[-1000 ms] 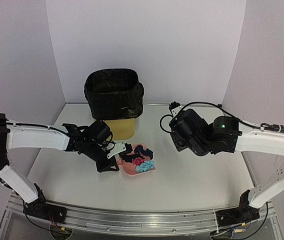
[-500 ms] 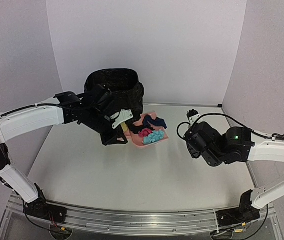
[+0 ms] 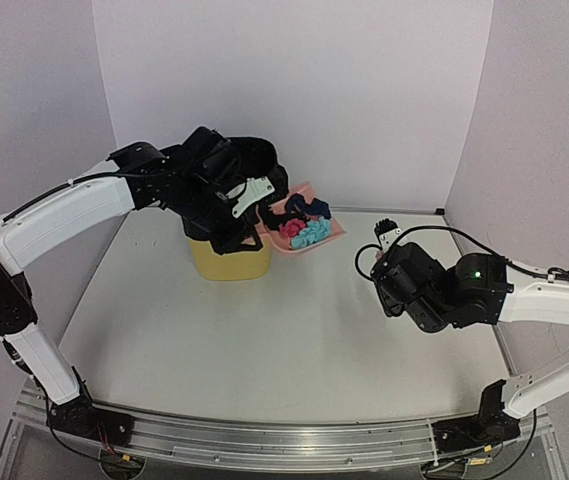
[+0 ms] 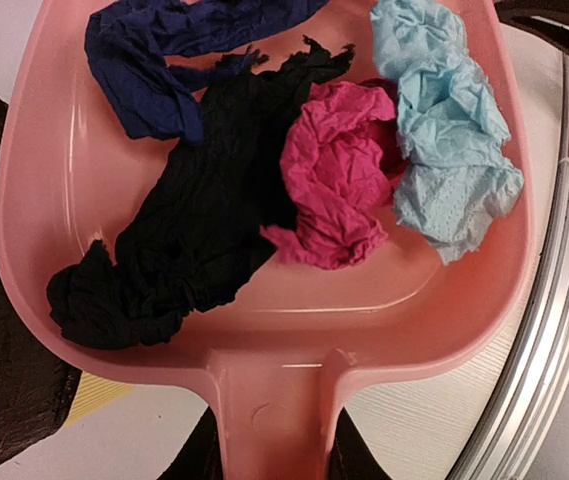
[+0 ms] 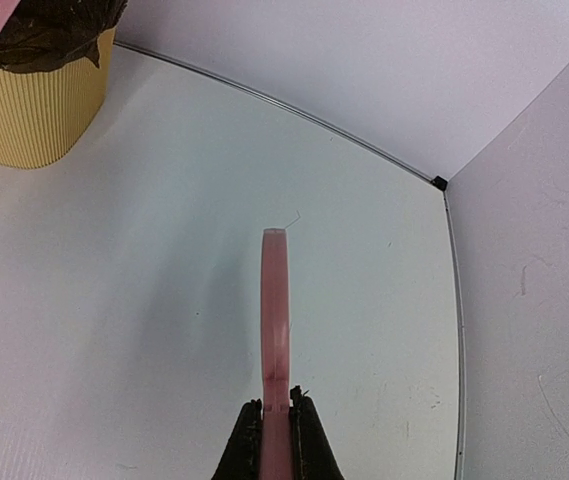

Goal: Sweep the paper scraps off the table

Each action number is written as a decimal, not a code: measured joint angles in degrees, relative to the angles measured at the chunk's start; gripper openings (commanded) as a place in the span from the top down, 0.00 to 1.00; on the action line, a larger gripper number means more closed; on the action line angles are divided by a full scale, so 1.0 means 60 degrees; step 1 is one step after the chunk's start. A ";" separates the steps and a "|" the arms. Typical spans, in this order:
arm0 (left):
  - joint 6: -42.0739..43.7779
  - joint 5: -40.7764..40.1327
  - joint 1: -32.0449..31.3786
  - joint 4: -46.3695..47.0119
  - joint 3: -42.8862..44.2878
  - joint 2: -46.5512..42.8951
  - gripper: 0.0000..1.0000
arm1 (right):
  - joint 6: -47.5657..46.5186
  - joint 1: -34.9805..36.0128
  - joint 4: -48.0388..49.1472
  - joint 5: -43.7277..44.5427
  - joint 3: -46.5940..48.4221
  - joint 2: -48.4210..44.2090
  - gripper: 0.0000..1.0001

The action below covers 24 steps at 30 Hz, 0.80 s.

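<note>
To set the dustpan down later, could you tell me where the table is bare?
Bare: the broad middle of the table, from the yellow bin to the front rail, and the far right corner beyond the brush in the right gripper. Crowded: the back left, where the left gripper holds the dustpan of paper scraps beside the bin.

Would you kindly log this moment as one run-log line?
left gripper: shut on dustpan | dustpan: aloft beside bin, loaded with paper scraps | right gripper: shut on brush
</note>
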 measured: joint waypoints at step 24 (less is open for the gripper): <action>0.0483 -0.1127 0.2009 -0.1420 0.4197 0.1093 1.00 | -0.0134 0.0000 -0.0308 -0.0752 0.0000 0.0099 1.00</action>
